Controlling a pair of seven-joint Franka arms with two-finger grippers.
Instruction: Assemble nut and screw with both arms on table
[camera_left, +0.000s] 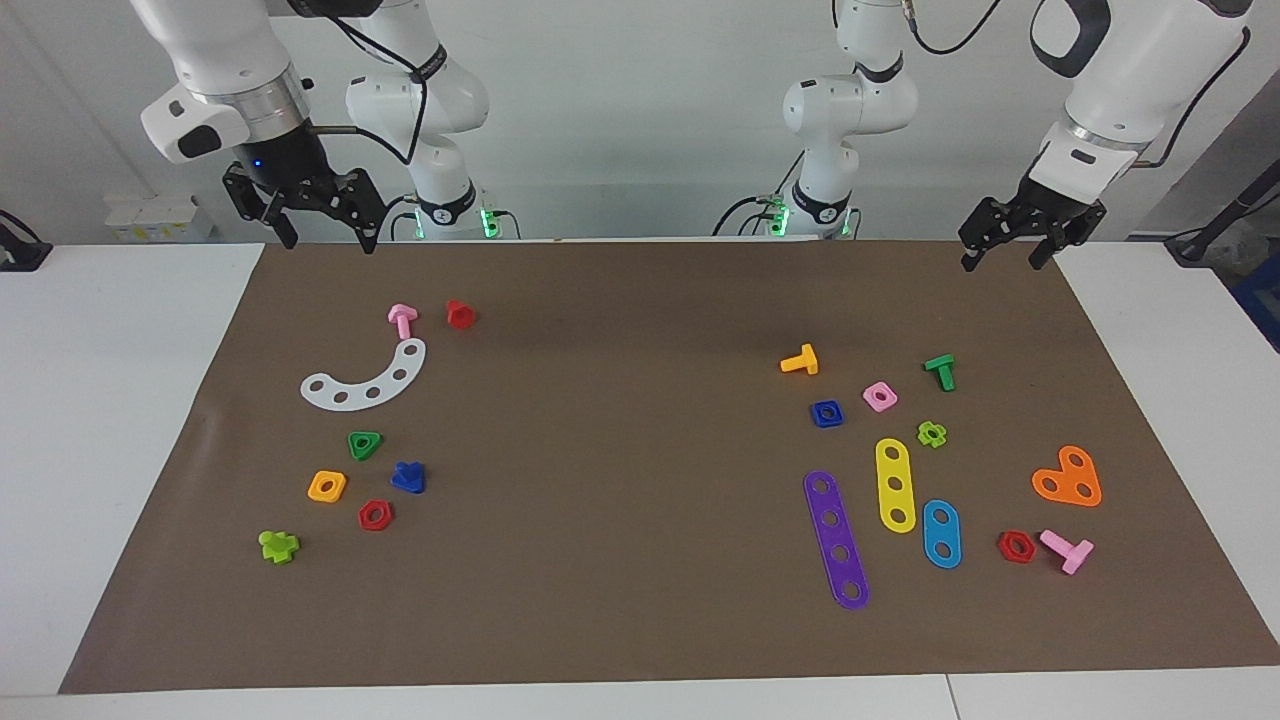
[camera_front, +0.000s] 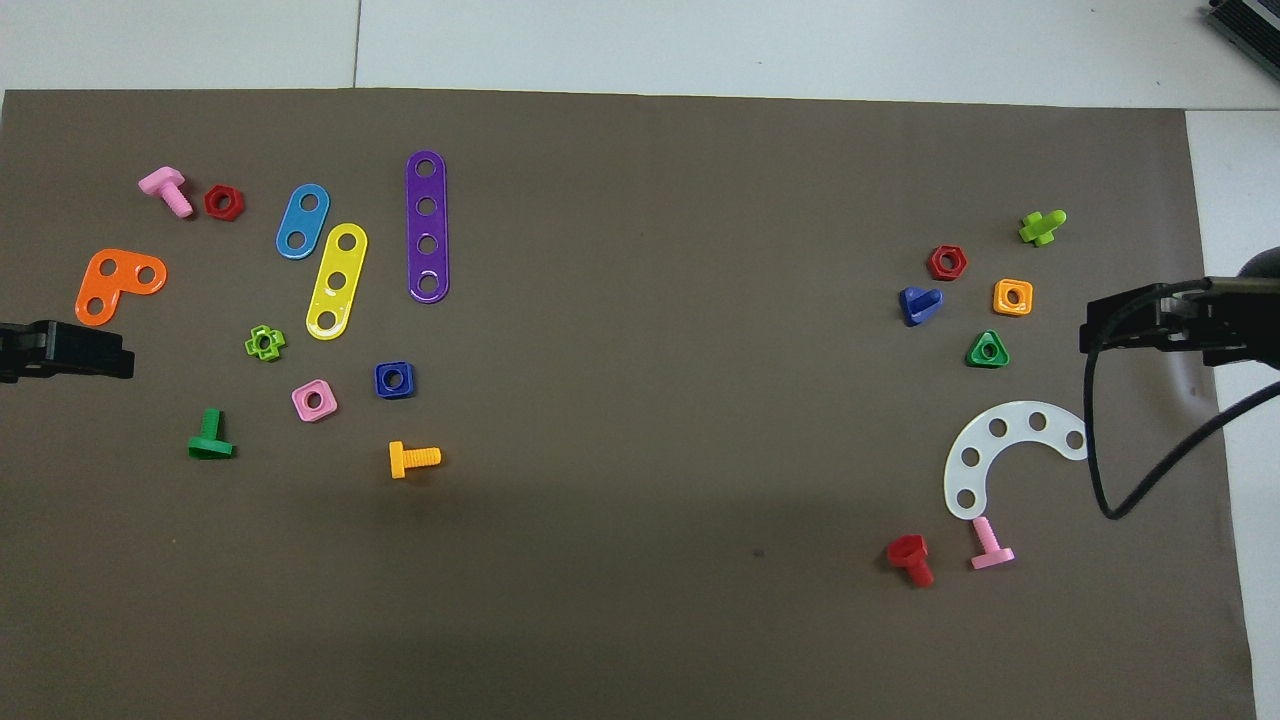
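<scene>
The dark-blue square nut lies flat on the brown mat toward the left arm's end, beside a pink square nut; it also shows in the overhead view. The dark-blue screw with a triangular head lies toward the right arm's end, among small nuts; it also shows in the overhead view. My left gripper hangs open and empty over the mat's left end. My right gripper hangs open and empty over the mat's right end. Both arms wait.
Near the nut lie an orange bolt, a green bolt, and purple, yellow and blue strips. Near the screw lie a green triangular nut, an orange square nut, a red hex nut and a white curved strip.
</scene>
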